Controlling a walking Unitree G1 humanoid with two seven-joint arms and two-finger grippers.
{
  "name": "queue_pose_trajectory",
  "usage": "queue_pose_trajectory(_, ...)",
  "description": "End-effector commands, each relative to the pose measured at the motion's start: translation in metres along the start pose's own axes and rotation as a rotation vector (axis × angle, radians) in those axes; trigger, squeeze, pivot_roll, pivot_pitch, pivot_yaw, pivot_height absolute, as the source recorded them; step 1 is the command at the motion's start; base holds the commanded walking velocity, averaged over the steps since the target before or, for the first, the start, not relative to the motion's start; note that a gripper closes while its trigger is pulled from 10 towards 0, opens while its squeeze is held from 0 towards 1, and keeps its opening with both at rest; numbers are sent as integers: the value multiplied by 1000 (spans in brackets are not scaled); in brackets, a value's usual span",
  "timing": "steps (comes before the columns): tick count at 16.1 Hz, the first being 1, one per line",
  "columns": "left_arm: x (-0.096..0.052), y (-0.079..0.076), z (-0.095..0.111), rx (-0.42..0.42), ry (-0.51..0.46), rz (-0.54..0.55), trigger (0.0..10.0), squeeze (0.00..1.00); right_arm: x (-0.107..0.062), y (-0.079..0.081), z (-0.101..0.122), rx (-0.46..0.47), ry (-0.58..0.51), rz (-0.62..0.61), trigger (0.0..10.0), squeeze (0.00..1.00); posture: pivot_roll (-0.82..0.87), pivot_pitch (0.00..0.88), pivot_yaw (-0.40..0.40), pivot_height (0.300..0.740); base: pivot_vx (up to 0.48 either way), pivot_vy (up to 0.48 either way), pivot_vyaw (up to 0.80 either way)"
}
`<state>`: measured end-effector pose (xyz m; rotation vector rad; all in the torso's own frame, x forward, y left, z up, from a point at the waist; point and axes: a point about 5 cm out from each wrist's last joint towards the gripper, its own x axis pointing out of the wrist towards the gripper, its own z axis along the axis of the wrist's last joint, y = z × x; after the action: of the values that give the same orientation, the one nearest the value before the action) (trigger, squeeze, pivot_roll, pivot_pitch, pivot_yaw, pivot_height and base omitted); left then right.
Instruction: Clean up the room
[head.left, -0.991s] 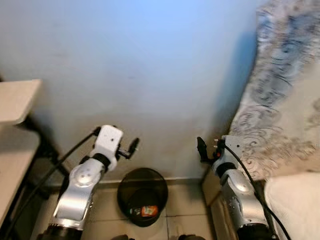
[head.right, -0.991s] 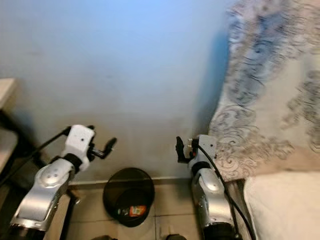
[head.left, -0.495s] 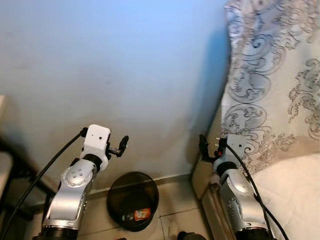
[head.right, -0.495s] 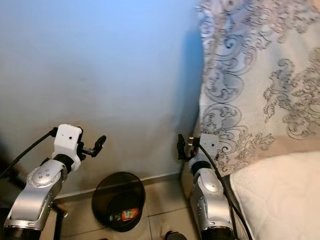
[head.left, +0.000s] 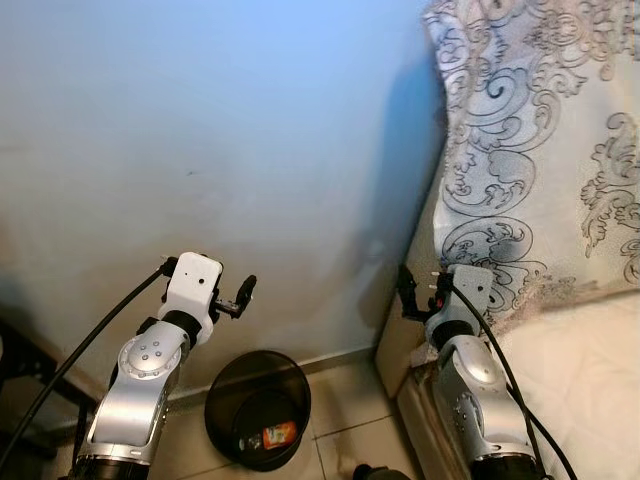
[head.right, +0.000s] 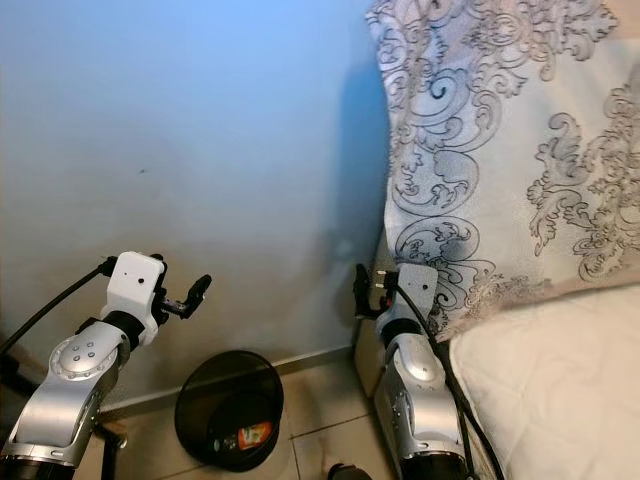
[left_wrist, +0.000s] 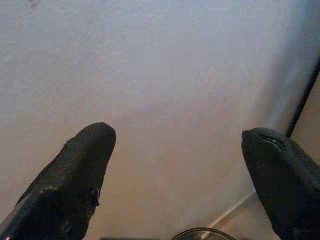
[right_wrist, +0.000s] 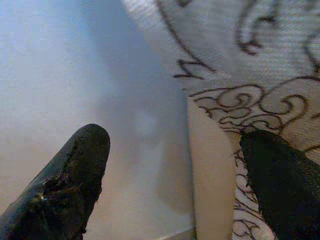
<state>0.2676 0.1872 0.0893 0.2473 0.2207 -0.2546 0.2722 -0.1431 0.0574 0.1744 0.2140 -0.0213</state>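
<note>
Both claws, left claw (head.left: 243, 293) and right claw (head.left: 405, 290), spread wide and empty, the left one above the bin (head.left: 258, 418), likely free for more litter.

Both silver arms are raised, elbows bent. The left gripper (left_wrist: 177, 165) and right gripper (right_wrist: 175, 172) hold their fingers spread wide, empty.

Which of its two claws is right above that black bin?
The left gripper: it hangs over the black wastebasket, while the right gripper is beside the patterned bedcover.
</note>
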Motion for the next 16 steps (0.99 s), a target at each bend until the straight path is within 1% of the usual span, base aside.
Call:
queue_pose_trajectory(1,2,0,1,-4,-2,2,10000,0,1,-2,4,4,-9,-15,10000,0,64,0,37,740,0,0,-788)
queue_pose_trajectory(3,3,0,1,-20,-3,10,10000,0,1,-3,4,-1,-7,-17,10000,0,60,0,39,740,0,0,-788)
queue_pose_trajectory(5,0,3,-2,-48,5,39,10000,0,1,-4,5,-4,-7,-17,10000,0,58,0,36,740,0,0,-784)
queue_pose_trajectory(7,-1,5,-3,-48,8,54,10000,0,2,-5,6,-19,-13,-16,10000,0,53,0,37,740,0,0,-781)
queue_pose_trajectory(8,1,5,-2,-70,0,52,10000,0,3,-5,7,-21,-17,-15,10000,0,53,0,36,740,0,0,-788)
queue_pose_trajectory(11,4,2,-1,-98,-9,50,10000,0,4,-3,10,-30,-24,-1,10000,0,55,0,32,740,0,0,-785)
queue_pose_trajectory(13,4,3,-1,-131,-13,61,10000,0,5,-2,11,-38,-27,2,10000,0,57,0,31,740,0,0,-788)
queue_pose_trajectory(14,4,4,-2,-153,-11,72,10000,0,5,-6,9,-137,-22,-33,10000,0,56,0,31,740,0,0,-781)
queue_pose_trajectory(15,4,5,-2,-153,-11,72,10000,0,4,-8,7,-158,-8,-30,10000,0,56,0,30,740,0,0,-781)
queue_pose_trajectory(16,4,4,-2,-149,-11,69,10000,0,4,-10,7,-126,-5,-26,10000,0,55,0,29,740,0,0,-788)
